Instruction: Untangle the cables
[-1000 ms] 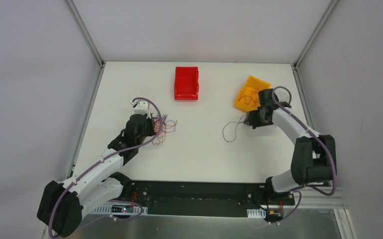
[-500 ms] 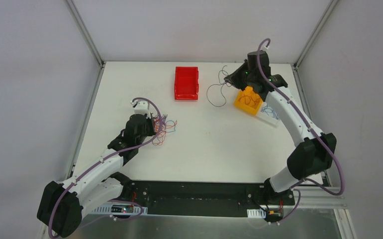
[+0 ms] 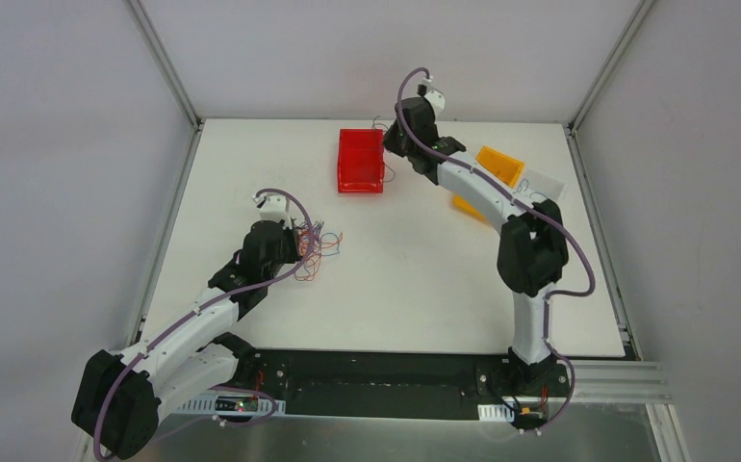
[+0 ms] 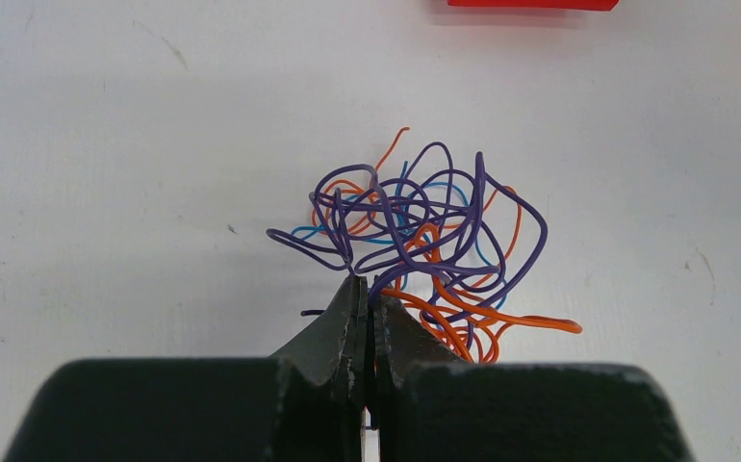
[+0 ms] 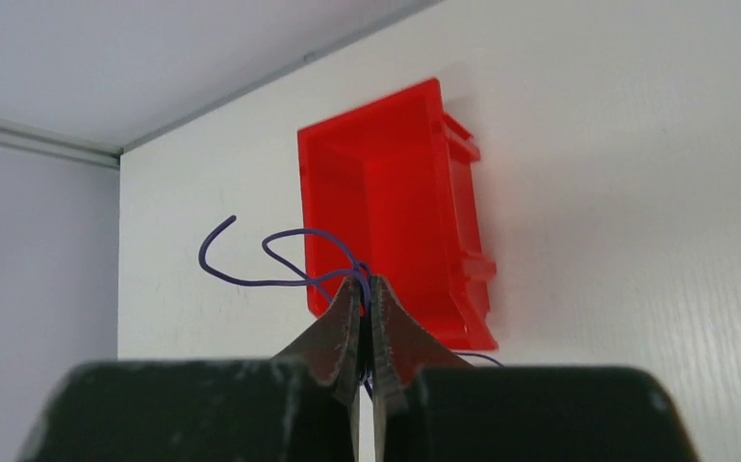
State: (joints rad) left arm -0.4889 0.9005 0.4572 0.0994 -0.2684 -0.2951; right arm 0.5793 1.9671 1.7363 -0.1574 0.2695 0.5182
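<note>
A tangle of purple, orange and blue cables point(image 4: 424, 241) lies on the white table left of centre, also in the top view point(image 3: 317, 248). My left gripper point(image 4: 368, 289) is shut on a purple strand at the tangle's near edge point(image 3: 301, 243). My right gripper point(image 5: 367, 289) is shut on a single purple cable point(image 5: 270, 260) and holds it in the air beside the red bin point(image 5: 386, 212), at the back of the table point(image 3: 391, 144). The cable's loops hang over the bin's edge.
The red bin point(image 3: 360, 161) stands at the back centre. An orange bin point(image 3: 499, 166) lies tilted at the back right, partly behind my right arm. Grey walls with metal rails close the table's sides and back.
My right arm has swung from the orange bin at the right, up and leftward to the red bin, carrying the single purple cable. The left arm and the tangle have not moved.
</note>
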